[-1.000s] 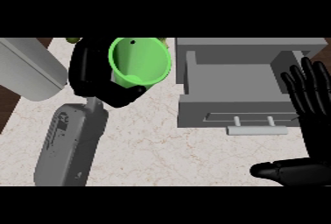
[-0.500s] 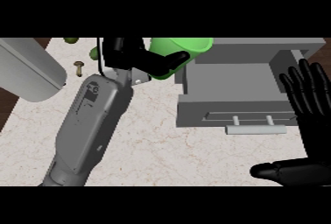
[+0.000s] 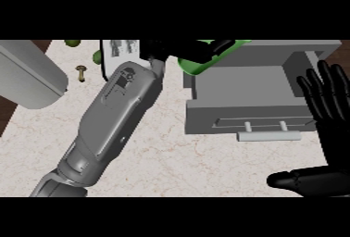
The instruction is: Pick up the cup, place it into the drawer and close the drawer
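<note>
My left hand (image 3: 188, 48) curled round green cup (image 3: 195, 65), seemingly at drawer (image 3: 249, 90) rim, 11 o'clock corner; right hand (image 3: 331, 115) fingers spread.

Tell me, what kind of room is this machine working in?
Probably a kitchen. A pale marbled counter carries a grey open drawer with a bar handle, and the left hand holds a green cup near it. The right hand rests open at the right edge.
</note>
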{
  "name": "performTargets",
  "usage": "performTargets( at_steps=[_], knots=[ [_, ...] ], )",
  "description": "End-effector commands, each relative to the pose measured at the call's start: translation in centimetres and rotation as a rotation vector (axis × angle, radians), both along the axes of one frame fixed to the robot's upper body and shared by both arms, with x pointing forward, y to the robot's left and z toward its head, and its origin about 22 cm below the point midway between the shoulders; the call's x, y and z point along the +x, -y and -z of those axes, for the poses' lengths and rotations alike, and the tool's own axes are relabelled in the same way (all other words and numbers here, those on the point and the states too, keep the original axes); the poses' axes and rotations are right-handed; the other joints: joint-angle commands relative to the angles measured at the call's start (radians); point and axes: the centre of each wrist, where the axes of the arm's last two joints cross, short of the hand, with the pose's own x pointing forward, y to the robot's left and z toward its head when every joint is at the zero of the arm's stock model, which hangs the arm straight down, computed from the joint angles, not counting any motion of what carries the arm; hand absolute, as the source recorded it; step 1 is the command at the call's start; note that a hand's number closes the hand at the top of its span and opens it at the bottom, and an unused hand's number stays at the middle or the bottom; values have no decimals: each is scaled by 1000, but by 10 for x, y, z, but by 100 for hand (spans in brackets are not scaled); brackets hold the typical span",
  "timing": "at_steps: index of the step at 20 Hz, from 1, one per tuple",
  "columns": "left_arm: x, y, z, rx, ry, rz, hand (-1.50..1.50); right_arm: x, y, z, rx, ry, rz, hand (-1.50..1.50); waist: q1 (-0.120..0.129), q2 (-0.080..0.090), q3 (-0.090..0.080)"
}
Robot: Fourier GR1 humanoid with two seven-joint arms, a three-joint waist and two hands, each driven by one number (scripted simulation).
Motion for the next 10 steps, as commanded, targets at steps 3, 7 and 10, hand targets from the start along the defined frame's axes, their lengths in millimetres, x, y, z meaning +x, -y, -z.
performTargets(
  at_steps=[3, 7, 10],
  knots=[
    [-2, 19, 20, 29, -47, -23, 150, -3, 14, -4, -9, 2, 12, -150, -6, -1, 0],
    [14, 20, 31, 58, -54, -51, 150, -10, 0, 3, 18, 13, -17, -150, -26, 5, 0],
    [17, 32, 18, 86, -98, -43, 150, 5, 0, -8, -13, 10, -28, -150, -31, 8, 0]
  ],
)
